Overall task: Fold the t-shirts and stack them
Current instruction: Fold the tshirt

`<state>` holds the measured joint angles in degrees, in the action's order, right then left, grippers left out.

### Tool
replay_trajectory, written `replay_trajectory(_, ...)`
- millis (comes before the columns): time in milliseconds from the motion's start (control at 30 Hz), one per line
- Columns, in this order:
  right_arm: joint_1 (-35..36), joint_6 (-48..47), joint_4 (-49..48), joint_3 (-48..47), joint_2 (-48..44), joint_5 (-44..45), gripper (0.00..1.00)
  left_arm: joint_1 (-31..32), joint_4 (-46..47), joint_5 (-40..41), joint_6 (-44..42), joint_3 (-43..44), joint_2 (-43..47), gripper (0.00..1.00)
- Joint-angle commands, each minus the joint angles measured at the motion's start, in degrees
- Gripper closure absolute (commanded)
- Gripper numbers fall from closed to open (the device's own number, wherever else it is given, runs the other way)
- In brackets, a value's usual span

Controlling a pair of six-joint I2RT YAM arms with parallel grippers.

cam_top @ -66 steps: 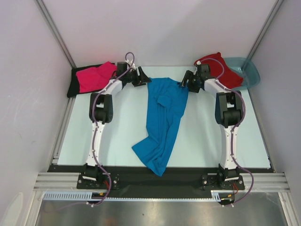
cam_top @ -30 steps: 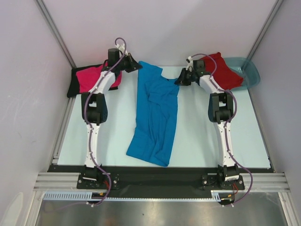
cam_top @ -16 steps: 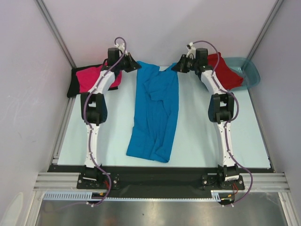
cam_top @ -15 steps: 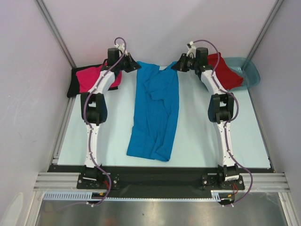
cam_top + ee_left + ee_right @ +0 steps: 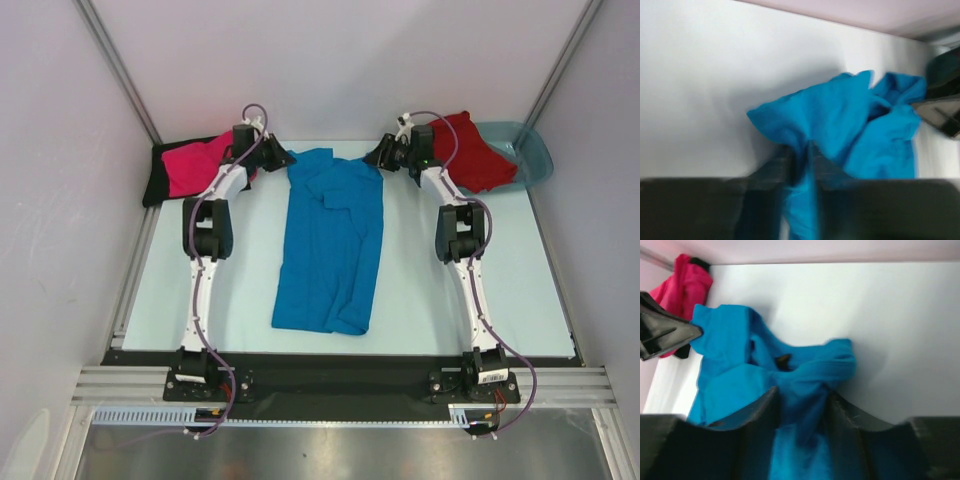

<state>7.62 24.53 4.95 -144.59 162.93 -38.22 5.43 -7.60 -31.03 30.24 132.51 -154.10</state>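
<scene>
**Pale table, blue shirt stretched long between two arms**

Pale, glossy table [image 5: 430, 290], plain walls [image 5: 350, 60] on three sides, and right down the middle lay the blue t-shirt [image 5: 330, 240]. It ran lengthwise from the far edge toward the arms' bases. Its near end stopped just short of the front edge, and its far end was rumpled into folds.

Both arms were reaching all the way out! The left gripper [image 5: 275, 158] sat at the shirt's far left corner and the right gripper [image 5: 385, 152] at the far right corner, the two facing each other across the cloth.

Over to the left wrist camera: the picture was smeared, but the fingers [image 5: 775, 165] stood close together with a thin strip of blue running through the slit. Whether they were pinching it or just letting it slip, I couldn't tell.

On the right wrist camera it was a different story. The fingers [image 5: 760, 410] were spread well apart, a bunch of blue lay loose in the gap, and nothing was clamped.

As for the rest of the laundry, the pink t-shirt [image 5: 195, 165] lay in the far left corner on top of the black t-shirt [image 5: 158, 182], just beside the left gripper. The red t-shirt [image 5: 470, 150] was heaped in the far right corner, draped partly over the rim of the teal tub [image 5: 538, 152].
</scene>
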Motion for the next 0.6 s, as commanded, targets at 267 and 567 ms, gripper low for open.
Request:
replay_trajectory(267,-0.59,-7.12,-3.90,6.33,-11.48,12.90,0.31,-1.13,7.59,4.12,-2.81,-5.30,8.01,0.00)
replay_trajectory(567,2.22,-18.81,8.46,19.08,-33.00,24.59,0.30,0.37,2.68,2.45,-3.88,-23.72,30.13,0.00)
